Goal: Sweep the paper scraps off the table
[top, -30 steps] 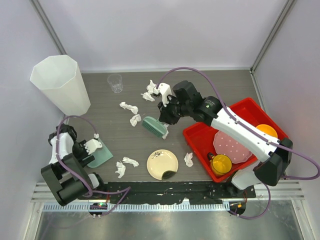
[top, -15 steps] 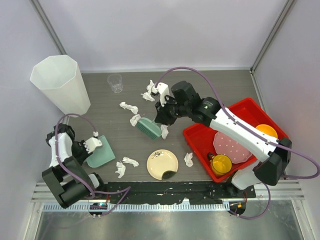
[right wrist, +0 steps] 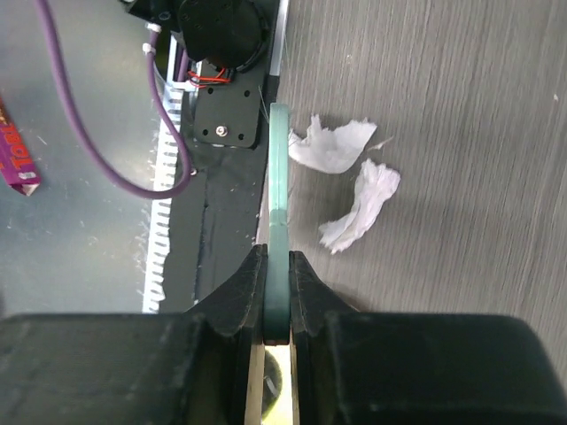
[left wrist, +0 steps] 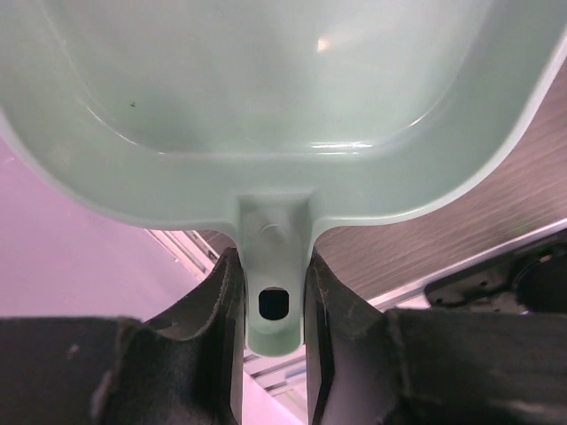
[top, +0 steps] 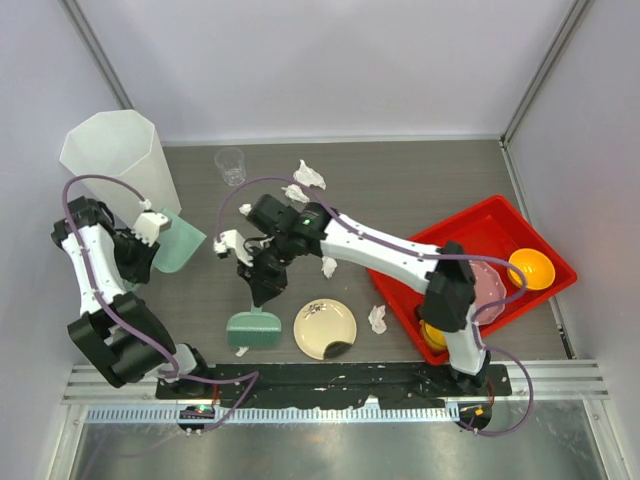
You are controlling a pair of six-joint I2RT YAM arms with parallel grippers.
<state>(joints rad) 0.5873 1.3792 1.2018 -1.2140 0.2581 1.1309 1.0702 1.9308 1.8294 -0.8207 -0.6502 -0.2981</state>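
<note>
Your right claw (right wrist: 276,263) is clenched on the brush (right wrist: 280,168), and your left claw (left wrist: 275,270) on the dustpan (left wrist: 266,88) handle. Two scraps (right wrist: 332,146) lie just beside the brush on the surface (right wrist: 461,106). They look feather-light and soft, so sweep them, don't pinch.

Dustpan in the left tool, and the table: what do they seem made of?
The dustpan looks like moulded plastic, pale mint green and glossy: a bright highlight sits on its smooth pan. The table looks like wood-grain laminate, matte grey-brown with fine straight streaks, though real wood cannot be ruled out.
</note>
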